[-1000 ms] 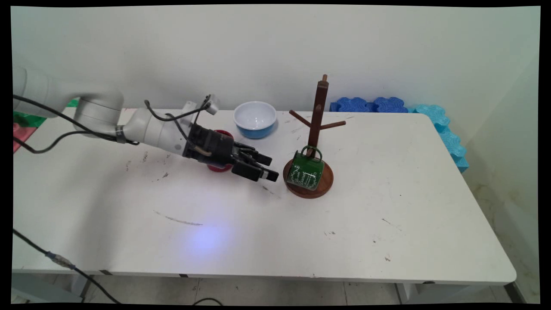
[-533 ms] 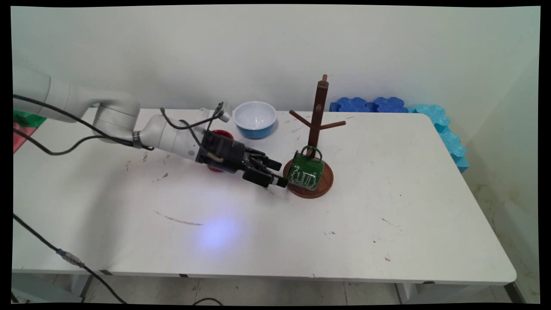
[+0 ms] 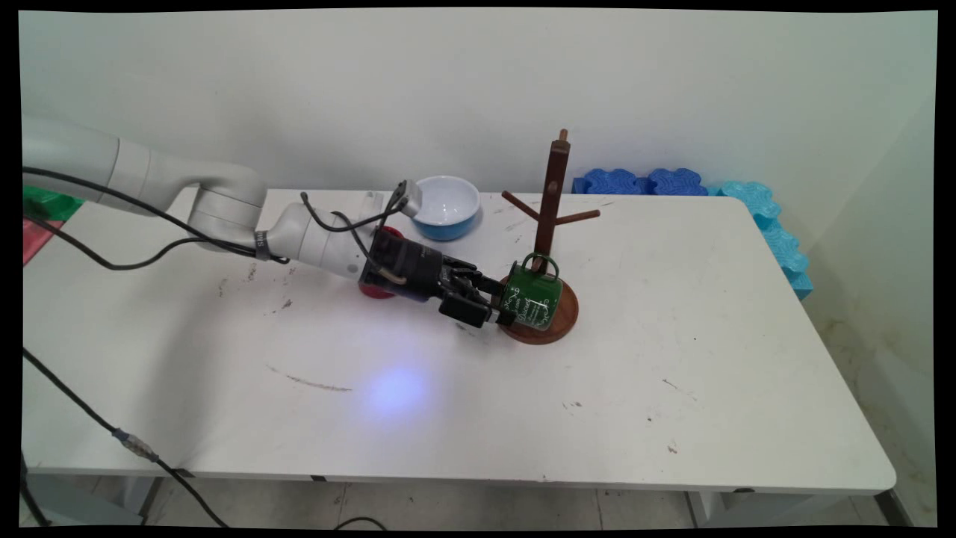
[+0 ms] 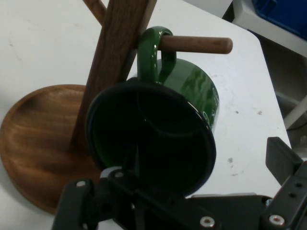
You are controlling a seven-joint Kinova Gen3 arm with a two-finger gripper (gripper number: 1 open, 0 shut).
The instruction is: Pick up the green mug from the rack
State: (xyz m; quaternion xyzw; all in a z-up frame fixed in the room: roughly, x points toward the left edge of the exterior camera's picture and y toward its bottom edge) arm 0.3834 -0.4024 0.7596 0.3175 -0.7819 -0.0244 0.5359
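Observation:
A dark green mug (image 3: pixel 534 299) with white lettering hangs by its handle on a low peg (image 4: pixel 196 44) of a wooden mug tree (image 3: pixel 551 194). It is tilted over the tree's round base (image 3: pixel 565 314), and its mouth (image 4: pixel 148 139) faces my hand. My gripper (image 3: pixel 499 302) lies low over the table, reaching in from the left, and it is open at the mug's mouth. In the hand view one finger (image 4: pixel 283 160) stands outside the mug's right wall. The other finger (image 4: pixel 112 172) sits at the lower left of the mouth, and I cannot tell whether either touches the mug.
A red cup (image 3: pixel 373 290) stands partly hidden behind my wrist. A blue bowl with a white inside (image 3: pixel 448 205) sits at the back of the table. Blue foam pieces (image 3: pixel 642 181) line the back right edge and the right side (image 3: pixel 780 239). Black cables hang at the left.
My gripper has slid to the right across the table, from a gap short of the tree's base to the mug's mouth. The mug and the tree have not moved.

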